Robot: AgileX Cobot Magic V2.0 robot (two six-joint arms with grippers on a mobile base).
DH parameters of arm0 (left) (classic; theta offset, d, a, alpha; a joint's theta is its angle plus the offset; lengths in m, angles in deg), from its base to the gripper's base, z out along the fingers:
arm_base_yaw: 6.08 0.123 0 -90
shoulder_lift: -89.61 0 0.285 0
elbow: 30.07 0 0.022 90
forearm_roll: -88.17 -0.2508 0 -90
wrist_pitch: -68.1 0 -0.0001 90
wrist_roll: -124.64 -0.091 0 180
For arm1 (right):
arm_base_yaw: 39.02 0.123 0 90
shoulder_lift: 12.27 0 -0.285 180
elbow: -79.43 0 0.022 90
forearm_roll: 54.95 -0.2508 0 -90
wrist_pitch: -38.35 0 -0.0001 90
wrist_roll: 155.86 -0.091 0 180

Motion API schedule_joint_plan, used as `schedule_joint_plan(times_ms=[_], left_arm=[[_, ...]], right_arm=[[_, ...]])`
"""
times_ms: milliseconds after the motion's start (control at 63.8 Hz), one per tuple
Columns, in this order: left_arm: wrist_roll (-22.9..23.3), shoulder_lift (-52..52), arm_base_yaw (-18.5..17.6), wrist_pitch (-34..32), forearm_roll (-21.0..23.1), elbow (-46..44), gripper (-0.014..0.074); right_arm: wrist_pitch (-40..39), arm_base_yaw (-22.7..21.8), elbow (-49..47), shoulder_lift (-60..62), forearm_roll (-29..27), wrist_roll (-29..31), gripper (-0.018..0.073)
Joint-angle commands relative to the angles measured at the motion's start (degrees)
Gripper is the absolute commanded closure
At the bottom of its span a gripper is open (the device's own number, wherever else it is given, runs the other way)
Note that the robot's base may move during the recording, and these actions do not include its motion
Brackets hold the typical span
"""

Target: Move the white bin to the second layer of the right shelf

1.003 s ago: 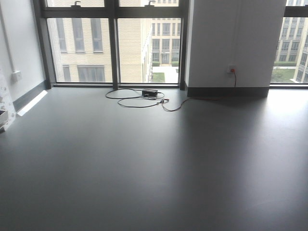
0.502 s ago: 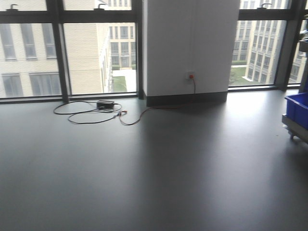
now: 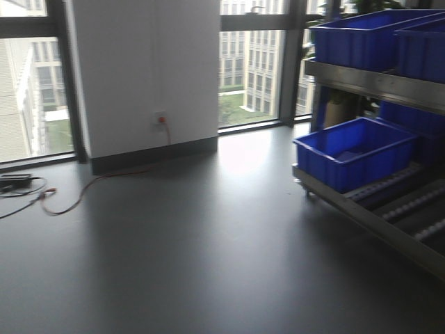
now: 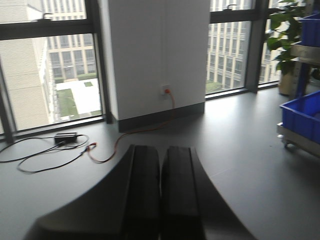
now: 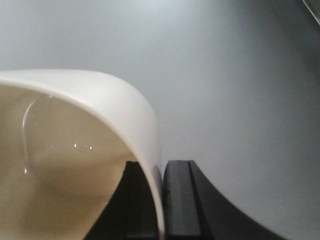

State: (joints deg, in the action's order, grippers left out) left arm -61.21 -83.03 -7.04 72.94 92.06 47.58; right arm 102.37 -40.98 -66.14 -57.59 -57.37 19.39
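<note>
My right jaws are clenched on the wall of the white bin (image 5: 75, 150), one finger inside and one outside, and behind the bin I see only the grey floor (image 5: 240, 75). My left jaws are pressed together with nothing between them. The right shelf (image 3: 368, 221) with roller tracks stands ahead at the right, carrying a blue crate (image 3: 354, 153).

L end effector (image 4: 161, 150) closed, floor cables (image 4: 47, 156)

Grey floor (image 3: 208, 250), white pillar (image 3: 139, 69) with wall socket (image 3: 160, 118), orange cable (image 3: 167, 132), black power brick (image 4: 66, 136), blue crates (image 3: 354, 152) at right, plant (image 4: 285, 35) by windows (image 3: 250, 62)
</note>
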Motion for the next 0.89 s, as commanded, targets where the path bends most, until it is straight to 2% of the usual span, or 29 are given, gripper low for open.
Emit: schedule_joint_plan(times_ms=[0, 878], left_arm=[[0.15, -0.75, -0.21, -4.84, 0.35, 2.11, 0.0512], [0.15, -0.75, -0.21, -4.84, 0.35, 2.11, 0.0512]], right_arm=[[-3.39, 0.08, -1.57, -0.07, -0.06, 0.29, 0.0502], [-3.34, 0.08, -1.57, -0.07, -0.06, 0.29, 0.0502]])
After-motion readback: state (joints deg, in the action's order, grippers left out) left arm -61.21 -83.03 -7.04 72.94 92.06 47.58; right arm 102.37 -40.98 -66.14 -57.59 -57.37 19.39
